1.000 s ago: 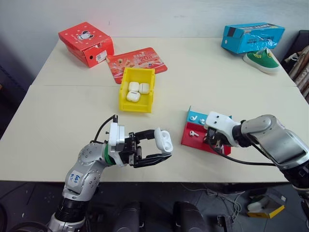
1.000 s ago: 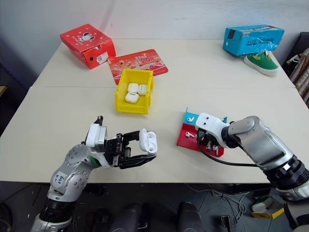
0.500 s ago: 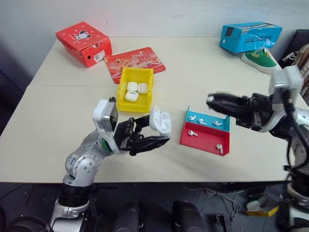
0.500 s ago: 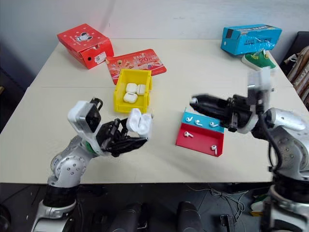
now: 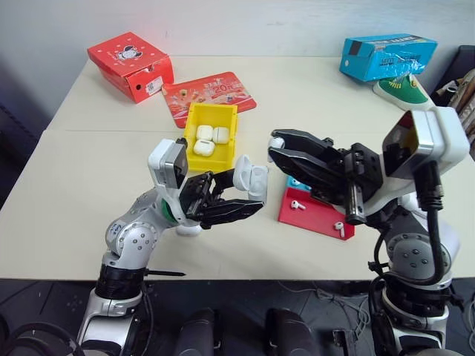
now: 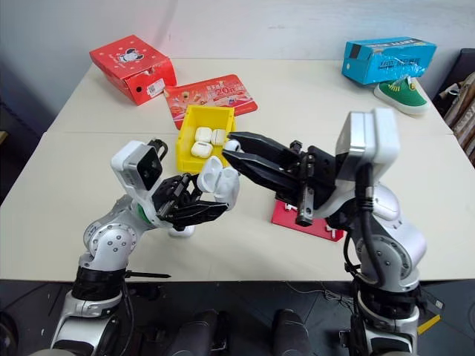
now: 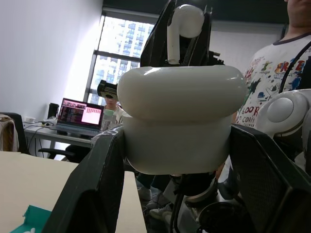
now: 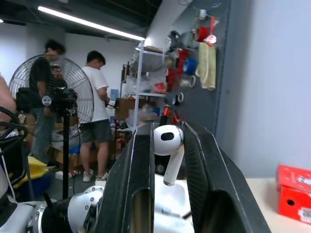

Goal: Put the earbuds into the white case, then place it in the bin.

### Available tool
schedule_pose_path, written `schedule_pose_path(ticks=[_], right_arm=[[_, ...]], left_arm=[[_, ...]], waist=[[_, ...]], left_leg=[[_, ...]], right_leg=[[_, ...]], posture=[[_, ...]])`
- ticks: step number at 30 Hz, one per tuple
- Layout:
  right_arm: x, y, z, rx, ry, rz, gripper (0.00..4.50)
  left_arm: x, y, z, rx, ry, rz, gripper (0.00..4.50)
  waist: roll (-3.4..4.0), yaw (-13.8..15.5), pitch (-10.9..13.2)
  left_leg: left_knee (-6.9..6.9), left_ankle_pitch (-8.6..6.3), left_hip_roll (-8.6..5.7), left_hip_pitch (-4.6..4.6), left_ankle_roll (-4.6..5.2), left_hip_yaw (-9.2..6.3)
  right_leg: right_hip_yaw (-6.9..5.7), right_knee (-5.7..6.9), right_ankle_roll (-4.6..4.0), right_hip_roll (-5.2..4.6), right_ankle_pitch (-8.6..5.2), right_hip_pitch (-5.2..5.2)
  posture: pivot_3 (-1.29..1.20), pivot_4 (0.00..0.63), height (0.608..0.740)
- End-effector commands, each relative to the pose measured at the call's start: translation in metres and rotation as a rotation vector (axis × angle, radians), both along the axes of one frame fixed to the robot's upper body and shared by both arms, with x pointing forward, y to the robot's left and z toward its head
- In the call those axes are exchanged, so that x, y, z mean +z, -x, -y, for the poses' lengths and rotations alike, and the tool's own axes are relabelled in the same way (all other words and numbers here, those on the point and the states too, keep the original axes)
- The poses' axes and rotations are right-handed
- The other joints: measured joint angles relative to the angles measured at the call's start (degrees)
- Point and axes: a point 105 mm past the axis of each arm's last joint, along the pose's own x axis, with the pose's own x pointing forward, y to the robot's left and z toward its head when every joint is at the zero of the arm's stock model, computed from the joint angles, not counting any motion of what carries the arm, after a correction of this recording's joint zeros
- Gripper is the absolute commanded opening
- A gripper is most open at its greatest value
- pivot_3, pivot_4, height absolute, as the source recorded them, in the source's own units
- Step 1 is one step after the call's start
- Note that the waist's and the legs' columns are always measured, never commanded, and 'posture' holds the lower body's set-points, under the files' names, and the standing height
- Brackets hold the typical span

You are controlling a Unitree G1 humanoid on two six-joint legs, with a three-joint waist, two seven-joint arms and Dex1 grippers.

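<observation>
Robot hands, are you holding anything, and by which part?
Left gripper clamps the white case by its lower body, lid open. Right gripper pinches an earbud at its head.

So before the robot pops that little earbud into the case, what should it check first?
1. Earbud pinched in the right gripper: ok.
2. Case held firm by the left gripper: ok.
3. Case lid open: ok, it stands up in the head views.
4. Earbud lined up over the case: ok roughly, it sits just above the case in the left wrist view; whether it is over the right slot, cannot tell.
5. Stem pointing down toward the case: ok.
6. More earbuds left on the red-and-blue tray: ok.
</observation>
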Motion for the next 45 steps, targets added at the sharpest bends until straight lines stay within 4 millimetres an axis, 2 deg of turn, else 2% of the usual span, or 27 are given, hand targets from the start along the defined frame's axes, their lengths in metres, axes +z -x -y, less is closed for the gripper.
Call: schedule_pose_path(ticks=[1, 9, 21, 25, 31, 35, 37, 39, 41, 42, 43, 45], right_arm=[[0.001, 0.001, -0.003, 0.001, -0.005, 0.034, 0.44], [-0.018, -0.012, 0.002, -0.042, 0.03, -0.005, 0.44], [-0.034, -0.012, 0.004, -0.024, 0.085, -0.012, 0.44], [-0.047, -0.018, 0.005, -0.045, 0.156, -0.089, 0.44], [-0.045, -0.017, 0.014, -0.067, 0.155, -0.062, 2.36], [-0.037, -0.018, 0.051, -0.197, 0.156, -0.073, 3.7], [-0.048, -0.019, 0.075, -0.293, 0.24, -0.073, 4.46], [-0.063, -0.021, 0.111, -0.436, 0.325, -0.092, 4.49], [-0.08, -0.023, 0.157, -0.605, 0.388, -0.138, 4.49], [-0.091, -0.021, 0.181, -0.682, 0.427, -0.158, 4.49], [-0.097, -0.019, 0.196, -0.725, 0.458, -0.169, 4.49], [-0.121, -0.011, 0.246, -0.881, 0.536, -0.231, 4.49]], left_arm=[[0.006, 0.004, 0.002, -0.014, 0.012, 0.037, 2.78], [0.006, 0.007, 0.005, 0.0, 0.033, 0.043, 2.78], [0.006, 0.006, 0.004, 0.024, 0.034, 0.052, 2.78], [0.008, 0.007, 0.005, 0.02, 0.039, 0.066, 2.78], [0.01, 0.008, 0.007, 0.02, 0.038, 0.077, 2.78], [0.004, 0.007, 0.001, 0.054, 0.0, 0.084, 2.78], [0.0, 0.004, -0.003, 0.09, -0.019, 0.089, 2.78], [-0.006, 0.002, -0.009, 0.136, -0.056, 0.117, 2.78], [-0.01, 0.0, -0.015, 0.178, -0.08, 0.14, 2.78], [-0.011, 0.0, -0.019, 0.193, -0.088, 0.147, 2.78], [-0.012, 0.0, -0.02, 0.202, -0.093, 0.15, 2.78], [-0.014, -0.002, -0.026, 0.229, -0.1, 0.148, 2.78]], waist=[[0.0, 0.0, 0.0], [0.0, 0.0, 0.0], [0.0, 0.0, 0.0], [0.0, 0.0, 0.0], [0.0, 0.0, 0.0], [-0.03, 0.4, 0.0], [-0.03, 0.7, 0.0], [-0.03, 1.0, 0.0], [-0.04, 1.4, 0.0], [-0.04, 1.6, 0.0], [-0.04, 1.7, 0.0], [-0.04, 1.6, 0.0]], left_leg=[[0.0, 0.0, -0.01, -0.01, 0.0, 0.0], [-0.02, 0.0, -0.01, 0.0, 0.01, 0.02], [-0.02, -0.01, 0.01, 0.0, 0.01, 0.01], [-0.02, -0.01, 0.01, 0.0, 0.02, 0.01], [-0.02, -0.01, 0.02, 0.0, 0.02, 0.01], [-0.04, -0.03, 0.0, -0.02, 0.06, 0.0], [-0.04, -0.06, 0.0, -0.03, 0.1, 0.0], [-0.05, -0.09, -0.01, -0.02, 0.12, 0.03], [-0.07, -0.11, -0.01, -0.02, 0.13, 0.08], [-0.06, -0.12, -0.02, -0.01, 0.15, 0.1], [-0.05, -0.12, -0.04, -0.02, 0.17, 0.13], [-0.04, -0.14, -0.05, -0.01, 0.22, 0.18]], right_leg=[[0.0, -0.01, 0.0, 0.0, 0.0, 0.0], [0.02, -0.02, 0.0, -0.01, 0.0, -0.01], [0.01, -0.03, 0.0, -0.01, 0.0, -0.01], [0.01, -0.05, 0.0, -0.02, 0.0, 0.0], [0.01, -0.07, 0.0, -0.02, 0.0, 0.0], [-0.01, -0.12, 0.0, -0.05, 0.0, 0.03], [-0.01, -0.19, 0.01, -0.06, 0.01, 0.05], [-0.01, -0.24, 0.01, -0.05, 0.01, 0.06], [-0.02, -0.29, 0.01, -0.04, 0.01, 0.06], [-0.02, -0.32, 0.02, -0.04, 0.01, 0.08], [-0.01, -0.34, 0.05, -0.05, 0.03, 0.09], [0.02, -0.46, 0.1, -0.06, 0.05, 0.12]], posture=[[0.0, 0.15, 0.74], [0.0, 0.15, 0.74], [0.0, 0.15, 0.74], [0.0, 0.15, 0.74], [0.0, 0.15, 0.74], [0.0, 0.15, 0.74], [0.0, 0.15, 0.74], [0.0, 0.15, 0.74], [0.0, 0.15, 0.74], [0.0, 0.15, 0.74], [0.0, 0.15, 0.74], [0.0, 0.15, 0.74]])
